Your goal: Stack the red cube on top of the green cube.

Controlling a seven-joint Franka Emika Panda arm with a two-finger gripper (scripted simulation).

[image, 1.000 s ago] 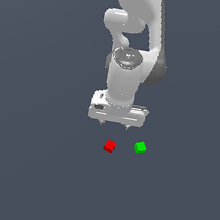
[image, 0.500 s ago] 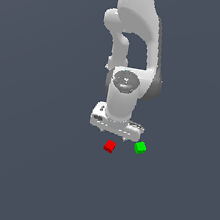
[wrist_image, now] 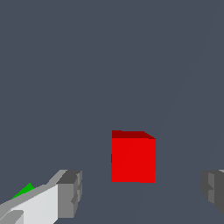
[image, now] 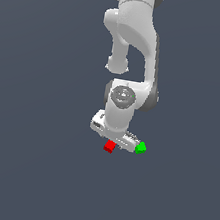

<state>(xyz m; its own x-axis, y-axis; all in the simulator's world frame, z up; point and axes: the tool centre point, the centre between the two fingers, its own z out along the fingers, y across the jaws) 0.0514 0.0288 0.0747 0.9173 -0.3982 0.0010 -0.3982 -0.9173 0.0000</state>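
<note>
Hanging low over the grey floor (image: 31, 170), the white Panda arm (image: 135, 45) points its gripper (image: 112, 142) downward, and the red cube (image: 109, 146) shows just under the hand's lower edge in the exterior view. From the wrist camera the red cube (wrist_image: 133, 156) sits between the two fingers, with a clear gap of floor on either side of it; one grey fingertip (wrist_image: 70, 193) stands on one side and the other (wrist_image: 213, 189) at the frame's edge on the opposite side. The gripper (wrist_image: 140, 192) is spread wide, its jaws well apart and touching nothing. The cube lies a little ahead of the fingertip line in that view, nearer the first finger than the second.

The green cube (image: 140, 147) rests on the floor just beside the end of the gripper's hand, at the exterior view's right, close to the red cube but apart from it. In the wrist view only a small green corner (wrist_image: 22, 191) peeks out behind the white finger body, outside the span of the jaws.
</note>
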